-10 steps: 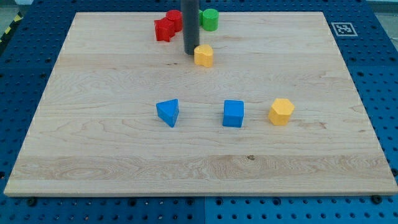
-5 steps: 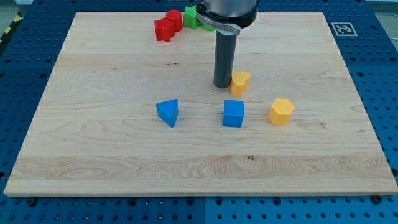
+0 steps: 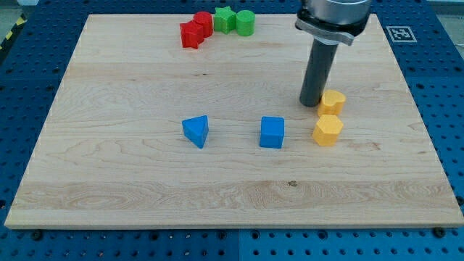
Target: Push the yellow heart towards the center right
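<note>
My tip (image 3: 312, 104) has nothing to open or close and holds nothing; it rests on the wooden board (image 3: 109, 181), pressed against the view's left side of the yellow heart (image 3: 333, 101), because a push toward the view's right has to come from that side. The heart sits right of centre, just above the yellow hexagon (image 3: 328, 130); they look to be touching, though I cannot be sure. The blue cube (image 3: 272, 133) and blue triangle (image 3: 196, 131) lie to the view's left, clear of the push line. Two red blocks (image 3: 194, 30), a green star (image 3: 224, 19) and a green cylinder (image 3: 245, 22) cluster at the view's top, well apart.
</note>
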`<act>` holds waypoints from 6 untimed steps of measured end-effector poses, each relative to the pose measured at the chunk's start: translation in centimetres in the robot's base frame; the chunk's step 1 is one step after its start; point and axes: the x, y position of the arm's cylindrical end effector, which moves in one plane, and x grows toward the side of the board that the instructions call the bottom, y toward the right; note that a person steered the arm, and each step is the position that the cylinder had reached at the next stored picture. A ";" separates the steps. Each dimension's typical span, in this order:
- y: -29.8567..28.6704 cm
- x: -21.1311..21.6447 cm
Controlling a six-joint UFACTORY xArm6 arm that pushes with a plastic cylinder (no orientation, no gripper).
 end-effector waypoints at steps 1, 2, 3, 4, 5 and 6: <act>2.2 0.0; 5.0 0.0; 7.1 0.0; 7.8 0.0; 9.1 -0.1; 10.8 -0.1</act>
